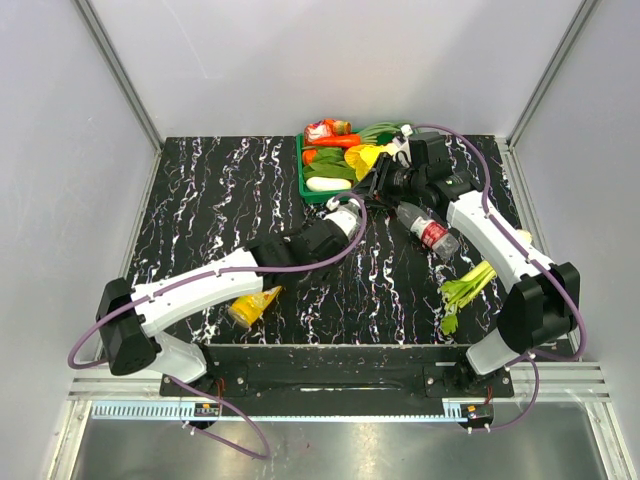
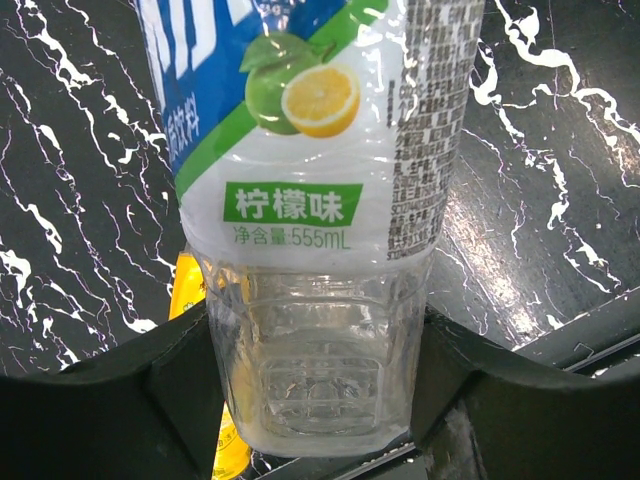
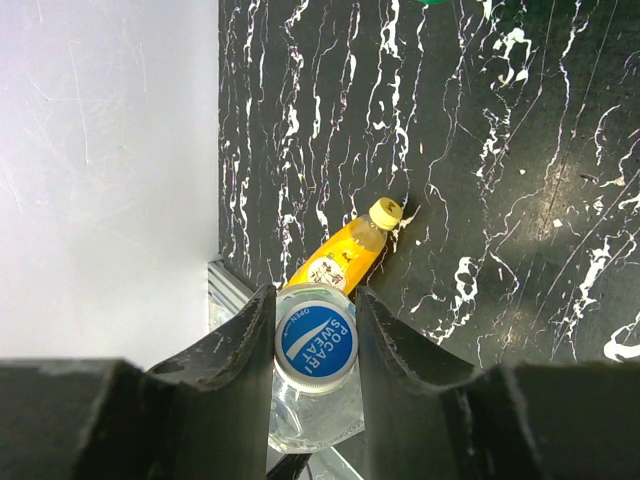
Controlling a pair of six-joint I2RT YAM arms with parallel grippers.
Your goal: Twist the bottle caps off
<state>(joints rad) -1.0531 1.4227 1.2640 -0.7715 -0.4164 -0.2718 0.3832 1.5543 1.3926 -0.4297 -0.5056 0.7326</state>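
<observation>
My left gripper (image 1: 338, 224) (image 2: 315, 375) is shut on the base of the clear water bottle (image 2: 310, 230), which has a blue, green and white label, and holds it above the table. My right gripper (image 1: 384, 186) (image 3: 315, 345) is shut on that bottle's blue cap (image 3: 315, 340), one finger on each side. The orange juice bottle (image 1: 255, 303) (image 3: 340, 258) lies on the table near the front left, with its yellow cap (image 3: 385, 211) on. The red-label bottle (image 1: 430, 232) lies on the table right of centre. I cannot make out its cap.
A green tray (image 1: 301, 165) of vegetables stands at the back centre, just behind the grippers. A green leafy stalk (image 1: 465, 288) lies near the right arm's base. White walls enclose the black marble table (image 1: 210, 200) on three sides.
</observation>
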